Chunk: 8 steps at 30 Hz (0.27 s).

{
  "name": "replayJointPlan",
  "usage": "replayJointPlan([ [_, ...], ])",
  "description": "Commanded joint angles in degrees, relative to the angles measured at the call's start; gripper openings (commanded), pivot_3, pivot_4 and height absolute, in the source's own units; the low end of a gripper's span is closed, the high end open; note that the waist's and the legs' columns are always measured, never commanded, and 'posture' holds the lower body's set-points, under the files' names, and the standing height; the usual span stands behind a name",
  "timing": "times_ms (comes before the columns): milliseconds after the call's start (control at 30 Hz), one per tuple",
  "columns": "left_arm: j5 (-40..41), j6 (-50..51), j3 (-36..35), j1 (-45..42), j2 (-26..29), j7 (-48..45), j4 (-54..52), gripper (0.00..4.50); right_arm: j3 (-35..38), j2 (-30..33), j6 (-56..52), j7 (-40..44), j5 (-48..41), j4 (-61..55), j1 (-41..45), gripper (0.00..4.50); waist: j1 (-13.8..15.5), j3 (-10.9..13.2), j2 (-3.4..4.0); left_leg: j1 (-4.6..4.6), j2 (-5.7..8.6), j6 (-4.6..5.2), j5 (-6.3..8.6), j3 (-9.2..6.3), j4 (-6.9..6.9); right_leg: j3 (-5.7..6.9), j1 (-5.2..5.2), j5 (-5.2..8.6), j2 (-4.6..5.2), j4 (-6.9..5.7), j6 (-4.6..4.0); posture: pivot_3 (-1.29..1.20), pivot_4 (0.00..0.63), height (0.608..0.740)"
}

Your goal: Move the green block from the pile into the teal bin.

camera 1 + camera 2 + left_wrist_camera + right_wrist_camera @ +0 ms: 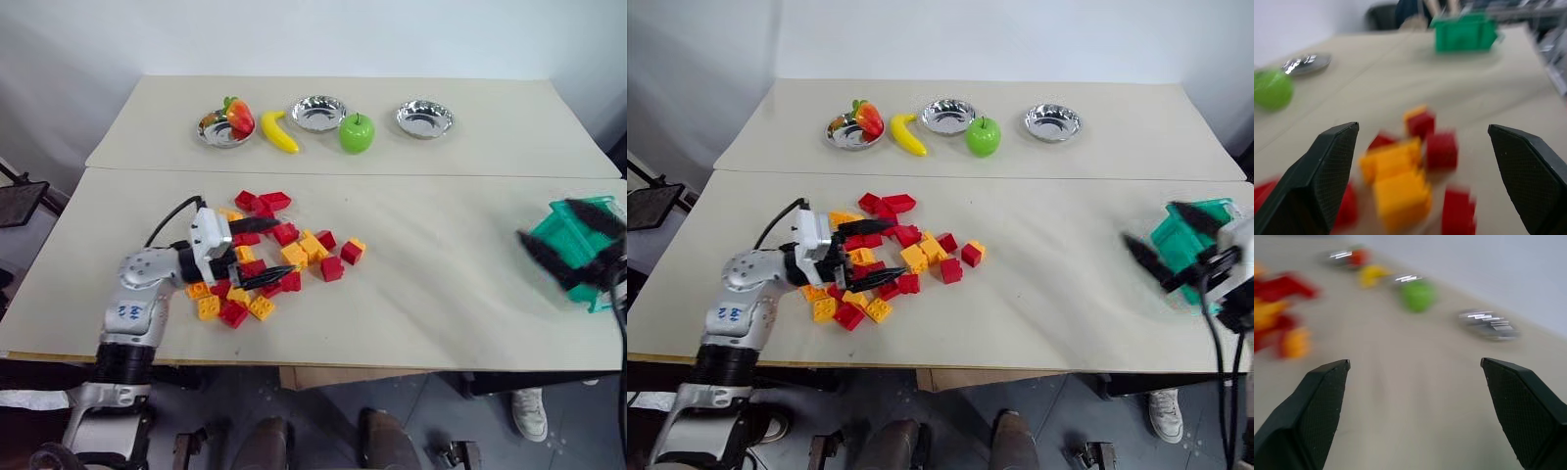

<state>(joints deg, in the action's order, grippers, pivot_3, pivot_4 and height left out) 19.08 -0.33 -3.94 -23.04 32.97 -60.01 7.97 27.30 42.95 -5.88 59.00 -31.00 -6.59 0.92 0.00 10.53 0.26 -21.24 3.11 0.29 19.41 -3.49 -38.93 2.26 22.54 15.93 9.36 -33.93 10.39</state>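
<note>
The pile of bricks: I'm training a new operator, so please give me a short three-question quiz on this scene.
1. True or false: the left gripper is open over the pile.
2. Which stands beside the right gripper? A) the teal bin B) the apple C) the banana
3. How many silver dishes stand on the far table?

Key: 1 true; 2 A; 3 three.
</note>
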Motion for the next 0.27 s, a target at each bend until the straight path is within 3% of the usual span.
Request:
replayJointPlan([
  [33, 0.3, -1.3, -4.7, 2.7, 2.0, 2.9, -1.1, 4.5, -2.8, 0.0, 3.4, 6.1, -1.2, -0.9, -0.1, 4.49, 0.0, 0.0, 0.0, -0.01, 0.01, 0.0, 0.0, -0.01, -0.02, 0.0, 0.0, 0.0, 0.01, 0.0, 0.0, 0.0, 0.15, 0.74],
  [267, 1.5, 1.2, -12.0, 12.7, 2.8, 10.2, -7.9, 4.5, -7.4, -1.5, 8.8, 9.6, 2.5, 7.0, 0.1, 4.49, 0.1, 0.0, 0.0, 0.0, 0.05, -0.01, 0.03, -0.12, -0.03, -0.01, -0.02, 0.0, 0.08, 0.0, 0.0, 0.0, 0.15, 0.74],
])
